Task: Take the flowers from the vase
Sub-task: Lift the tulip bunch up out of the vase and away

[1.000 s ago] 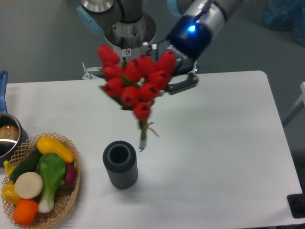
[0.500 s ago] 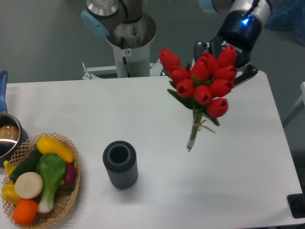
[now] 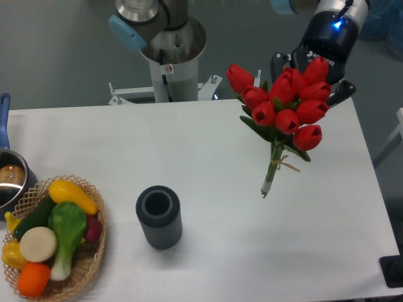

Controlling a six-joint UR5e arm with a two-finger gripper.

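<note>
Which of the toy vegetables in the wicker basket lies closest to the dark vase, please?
The dark purple vegetable at the basket's right edge; the others lie farther left of the vase.

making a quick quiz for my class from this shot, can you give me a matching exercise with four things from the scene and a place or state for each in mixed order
Things:
1. flowers
2. vase
3. wicker basket
4. pot

Places or states:
A. at the left edge of the table, only partly in view
B. held up in the air over the right part of the table
C. standing upright and empty near the middle front
D. filled with toy vegetables at the front left

Pairs: 1-B, 2-C, 3-D, 4-A
</note>
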